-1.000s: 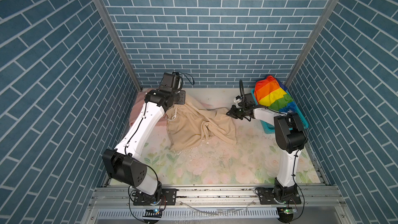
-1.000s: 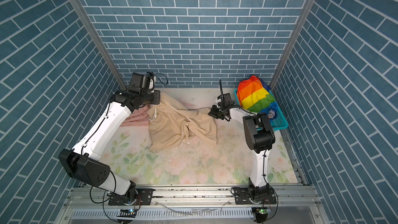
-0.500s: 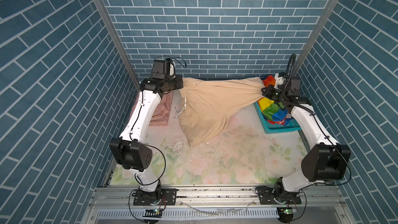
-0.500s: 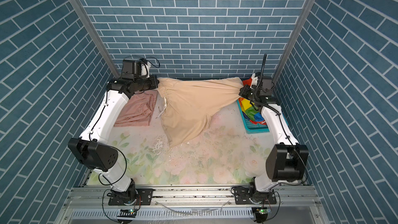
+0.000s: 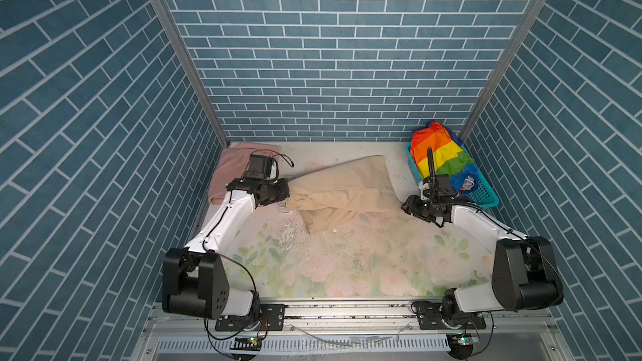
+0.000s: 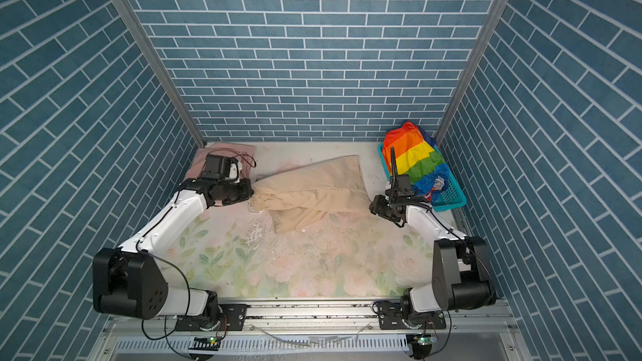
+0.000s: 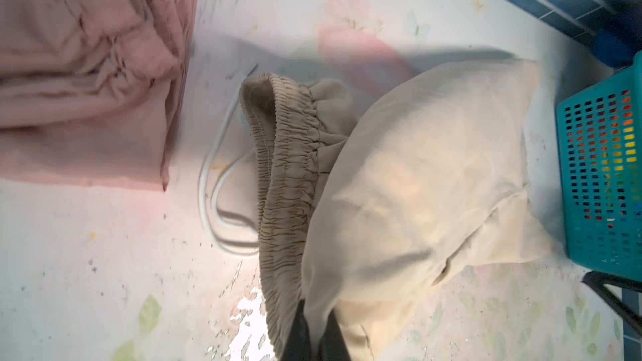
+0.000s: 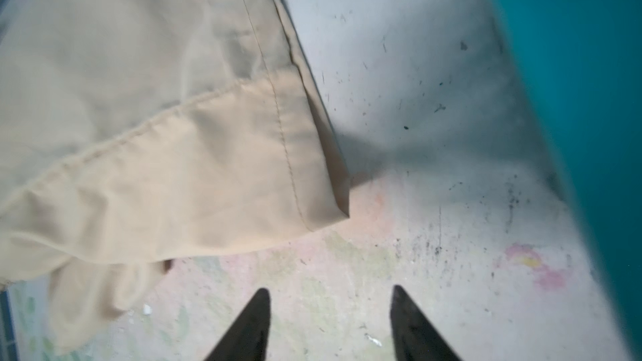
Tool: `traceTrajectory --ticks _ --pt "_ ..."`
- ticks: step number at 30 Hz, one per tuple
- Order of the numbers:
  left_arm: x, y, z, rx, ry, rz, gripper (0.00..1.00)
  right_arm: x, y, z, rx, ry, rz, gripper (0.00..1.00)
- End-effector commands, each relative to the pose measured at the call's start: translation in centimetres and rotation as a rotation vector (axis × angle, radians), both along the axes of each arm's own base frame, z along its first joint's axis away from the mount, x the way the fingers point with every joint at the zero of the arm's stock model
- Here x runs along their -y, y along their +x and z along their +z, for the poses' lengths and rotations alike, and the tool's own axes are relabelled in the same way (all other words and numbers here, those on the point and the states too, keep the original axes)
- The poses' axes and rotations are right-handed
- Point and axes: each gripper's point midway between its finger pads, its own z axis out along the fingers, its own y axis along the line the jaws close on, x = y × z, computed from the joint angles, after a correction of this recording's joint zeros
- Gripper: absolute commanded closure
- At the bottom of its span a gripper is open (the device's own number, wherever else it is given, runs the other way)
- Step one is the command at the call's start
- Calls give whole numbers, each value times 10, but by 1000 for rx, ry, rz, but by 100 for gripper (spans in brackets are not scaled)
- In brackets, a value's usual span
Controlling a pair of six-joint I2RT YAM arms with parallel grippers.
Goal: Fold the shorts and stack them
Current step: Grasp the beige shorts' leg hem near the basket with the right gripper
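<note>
Tabletop with a faded flower print carries everything. Beige shorts lie spread across it between the two grippers. Their long axis runs from one gripper to the other: the elastic waistband points at the left gripper and the stitched leg hem points at the right gripper. A second fold of the cloth trails off the middle toward the arm bases.

Pink shorts lie folded flat behind the left gripper, toward the back wall and partly under its wrist. The teal basket stands just behind the right gripper, with the rainbow shorts heaped in it.

In its wrist view the left gripper is clamped on the beige waistband, with cloth bunched on both sides of the fingers. The right gripper has its jaws apart and grips nothing, with the hem corner lying just ahead of its tips.

A white drawstring loops on the table beside the waistband, ahead of the left gripper.
</note>
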Motion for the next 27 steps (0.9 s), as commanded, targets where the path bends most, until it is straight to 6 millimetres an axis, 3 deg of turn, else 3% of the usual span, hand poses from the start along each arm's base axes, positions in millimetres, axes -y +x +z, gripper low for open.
traceTrajectory --ticks 1,4,8,13,20,27 --pt "0 4 19 92 -30 15 100 2 17 25 42 6 -44 29" --pt "1 1 17 89 -39 18 100 -11 34 29 37 106 -97 17" --pt "-1 -1 16 90 -36 22 100 -29 59 23 14 186 -160 14" --pt "0 -5 11 80 -45 21 100 -74 89 11 -35 279 -179 12" --pt "-1 -9 8 79 -39 22 100 -116 99 -18 -129 429 -296 11" --pt "1 -8 4 77 -46 16 100 -130 96 -41 -166 440 -380 20"
